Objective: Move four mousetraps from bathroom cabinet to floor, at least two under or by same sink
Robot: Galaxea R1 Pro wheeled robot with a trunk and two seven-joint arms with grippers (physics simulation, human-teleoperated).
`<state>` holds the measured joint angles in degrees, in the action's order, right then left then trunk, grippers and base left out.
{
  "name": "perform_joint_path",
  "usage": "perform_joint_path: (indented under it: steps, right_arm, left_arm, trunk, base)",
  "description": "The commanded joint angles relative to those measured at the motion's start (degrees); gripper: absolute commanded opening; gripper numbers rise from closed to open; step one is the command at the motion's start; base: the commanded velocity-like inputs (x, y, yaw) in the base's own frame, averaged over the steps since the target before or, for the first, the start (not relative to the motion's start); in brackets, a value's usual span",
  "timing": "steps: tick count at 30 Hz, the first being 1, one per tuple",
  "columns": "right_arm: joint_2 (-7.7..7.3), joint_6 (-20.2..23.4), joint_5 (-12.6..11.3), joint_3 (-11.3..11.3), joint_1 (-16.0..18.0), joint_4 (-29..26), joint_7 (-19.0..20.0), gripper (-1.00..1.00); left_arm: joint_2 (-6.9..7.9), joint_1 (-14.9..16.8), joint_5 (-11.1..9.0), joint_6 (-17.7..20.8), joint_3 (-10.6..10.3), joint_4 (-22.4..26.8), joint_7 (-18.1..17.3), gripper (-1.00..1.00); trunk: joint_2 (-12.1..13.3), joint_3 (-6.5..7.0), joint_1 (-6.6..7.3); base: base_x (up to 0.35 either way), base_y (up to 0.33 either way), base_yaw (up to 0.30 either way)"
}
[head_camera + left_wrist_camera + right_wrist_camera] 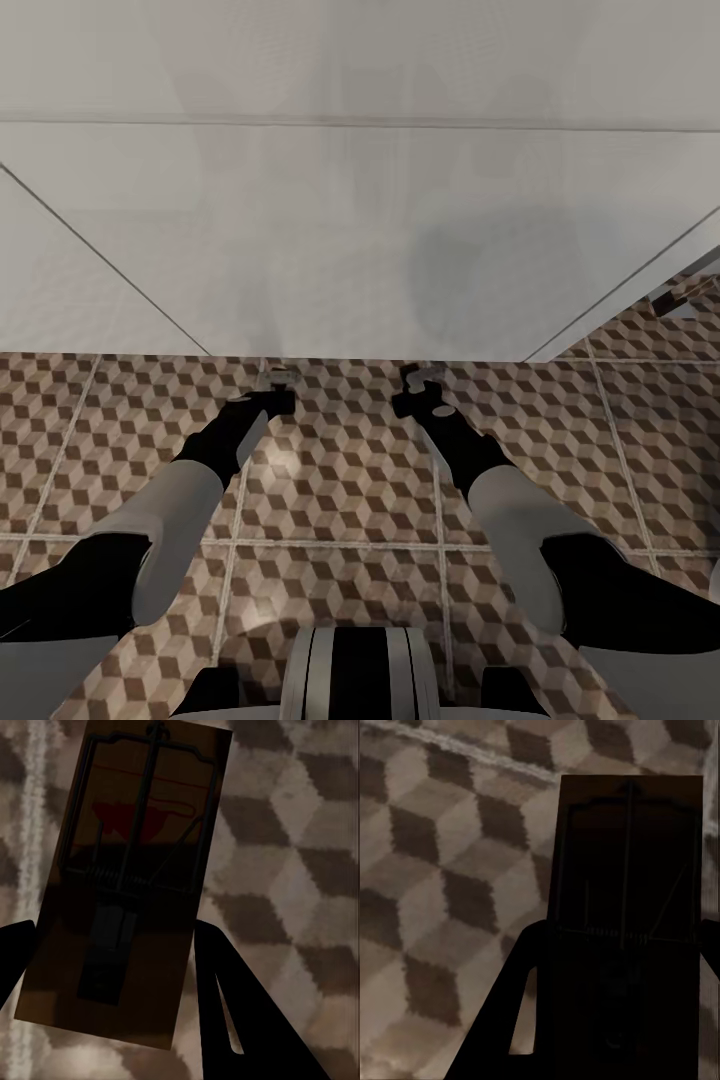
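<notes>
Both arms reach forward over the bathroom floor [340,470], tiled in a brown, beige and white cube pattern. My left gripper [276,388] is shut on a mousetrap [127,877], a brown board with dark wire and a red mark, held between the two dark fingers [225,997]. A second mousetrap [626,922], dark in shadow, is clamped in my right gripper [420,388] between its fingers [521,1005]. Both traps hang just above the tiles. The sink is out of view.
A broad pale white surface [350,230] rises straight ahead where the tiles end, close beyond both grippers. At the far right a dark-edged object [690,295] stands on the floor. Open tiles lie to the left, the right and below the arms.
</notes>
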<state>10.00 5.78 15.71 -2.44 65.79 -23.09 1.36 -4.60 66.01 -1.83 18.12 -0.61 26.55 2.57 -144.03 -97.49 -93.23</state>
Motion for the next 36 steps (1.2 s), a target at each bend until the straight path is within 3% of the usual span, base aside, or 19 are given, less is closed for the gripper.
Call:
perform_joint_path:
  steps: [1, 36]
  right_arm:
    - [0.0, 0.4, 0.6, 0.0, 0.1, -0.1, 0.2, -1.0]
    - [0.0, -1.3, 0.5, -0.2, 0.2, 0.4, 0.4, -1.0]
  left_arm:
    - [-0.02, 0.0, 0.0, 0.3, -0.1, 0.1, 0.3, -1.0]
    - [-0.77, 0.0, 0.0, 0.4, -0.1, 0.3, 0.3, -1.0]
  trunk:
    - [0.0, -0.03, 0.01]
    - [0.0, -0.03, 0.01]
  base:
    - [0.0, 0.0, 0.0]
    - [0.0, 0.0, 0.0]
